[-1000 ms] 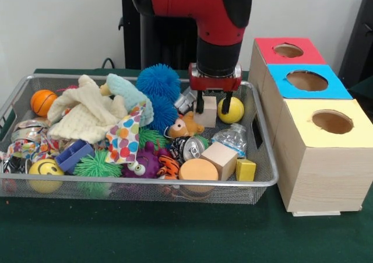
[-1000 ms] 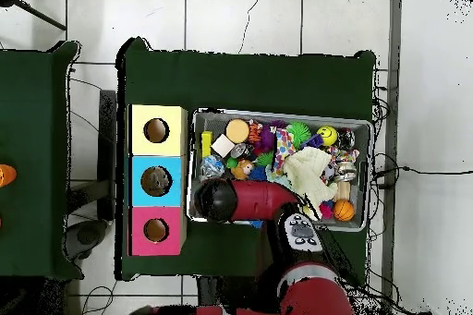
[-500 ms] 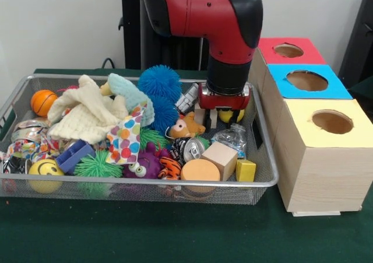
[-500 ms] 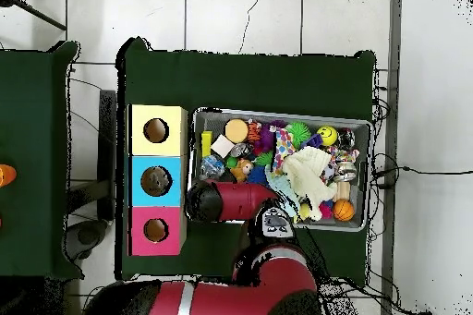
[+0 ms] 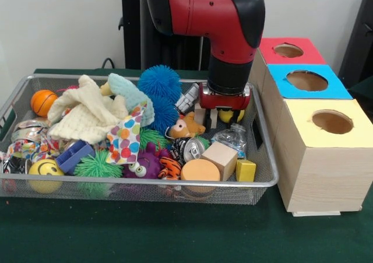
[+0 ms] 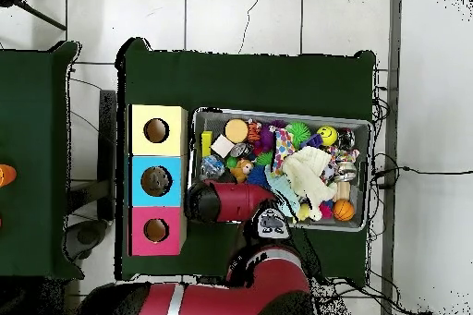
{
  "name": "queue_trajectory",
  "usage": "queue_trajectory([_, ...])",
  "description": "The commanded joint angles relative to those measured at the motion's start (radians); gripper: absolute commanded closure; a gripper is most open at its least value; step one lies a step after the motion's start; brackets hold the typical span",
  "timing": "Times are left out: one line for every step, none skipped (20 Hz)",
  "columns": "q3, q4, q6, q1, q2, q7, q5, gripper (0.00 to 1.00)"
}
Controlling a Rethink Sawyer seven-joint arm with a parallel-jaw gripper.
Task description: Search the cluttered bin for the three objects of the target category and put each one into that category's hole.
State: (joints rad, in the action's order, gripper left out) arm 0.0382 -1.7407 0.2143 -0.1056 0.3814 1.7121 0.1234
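The red and black arm (image 5: 224,24) is reaching down into the far right corner of the wire bin (image 5: 265,158), which is sitting on the green table (image 5: 175,234); its gripper (image 5: 218,116) is sitting low among the clutter, with the dark fingers (image 5: 204,118) straddling a yellow ball, and a pale wooden block (image 5: 207,117) is peeking out just beside it on the left; whether the fingers are clamping the ball or only bracketing it I cannot tell, since the wrist is hiding much of them; in the overhead view the arm is covering that corner entirely. In front of the gripper a clear plastic bottle (image 5: 231,138), a larger wooden cube (image 5: 220,159), a small yellow block (image 5: 245,169) and a round orange disc (image 5: 198,172) are lying near the bin's front rim; further left a blue spiky ball (image 5: 159,82), a cream knitted cloth (image 5: 87,117) and a small basketball (image 5: 43,102) are lying. Right of the bin, three boxes are standing in a row, topped red (image 5: 289,51), blue (image 5: 307,81) and yellow (image 5: 331,123), each with a round hole.
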Motion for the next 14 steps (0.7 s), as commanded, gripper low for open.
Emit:
queue_trajectory([-0.109, 0.032, -0.138, 0.020, -0.186, 0.194, -0.036, 0.00])
queue_trajectory([-0.105, 0.014, -0.105, 0.025, -0.151, 0.197, -0.043, 0.00])
queue_trajectory([-0.095, -0.010, -0.067, 0.033, -0.103, 0.201, -0.048, 0.00])
queue_trajectory([-0.084, -0.034, -0.020, 0.039, -0.045, 0.195, -0.050, 0.00])
queue_trajectory([-0.077, -0.054, 0.045, 0.038, 0.016, 0.181, -0.052, 0.00])
queue_trajectory([-0.069, -0.073, 0.110, 0.038, 0.077, 0.166, -0.054, 0.00])
queue_trajectory([-0.065, -0.085, 0.168, 0.035, 0.125, 0.150, -0.056, 0.00])
queue_trajectory([-0.063, -0.087, 0.210, 0.031, 0.153, 0.138, -0.059, 0.00])
queue_trajectory([-0.062, -0.078, 0.234, 0.028, 0.159, 0.129, -0.061, 0.00])
queue_trajectory([-0.062, -0.069, 0.259, 0.026, 0.166, 0.119, -0.063, 0.00])
queue_trajectory([-0.064, -0.059, 0.266, 0.020, 0.162, 0.112, -0.061, 0.00])
queue_trajectory([-0.065, -0.044, 0.275, 0.018, 0.160, 0.102, -0.057, 0.00])
queue_trajectory([-0.065, -0.029, 0.280, 0.017, 0.160, 0.098, -0.054, 0.00])
queue_trajectory([-0.068, -0.022, 0.293, 0.014, 0.164, 0.092, -0.052, 0.00])
